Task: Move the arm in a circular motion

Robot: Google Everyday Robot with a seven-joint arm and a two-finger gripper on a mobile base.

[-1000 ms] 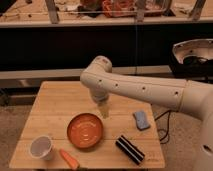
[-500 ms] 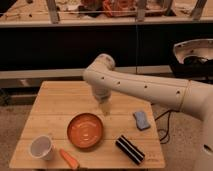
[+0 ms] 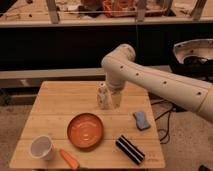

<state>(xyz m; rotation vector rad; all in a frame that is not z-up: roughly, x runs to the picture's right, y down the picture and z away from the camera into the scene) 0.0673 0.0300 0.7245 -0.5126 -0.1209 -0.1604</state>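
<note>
The arm (image 3: 150, 80) is a thick cream-white tube with small dark dots. It reaches in from the right, bends at a rounded elbow (image 3: 119, 61) above the far side of the wooden table (image 3: 55, 107), and turns down. Its gripper (image 3: 115, 100) is the narrow pale tip hanging well above the tabletop, behind the orange bowl (image 3: 85, 131). A small white bottle-like figure (image 3: 102, 96) stands right beside the tip, on its left.
A white cup (image 3: 42, 147) and an orange carrot (image 3: 69, 158) sit at the front left. A blue sponge (image 3: 141, 120) and a black striped block (image 3: 130, 149) lie at the right. Dark shelving runs behind the table.
The arm's elbow and tip have swung to the right and toward the table's far side, away from above the bowl. The objects on the table have not moved.
</note>
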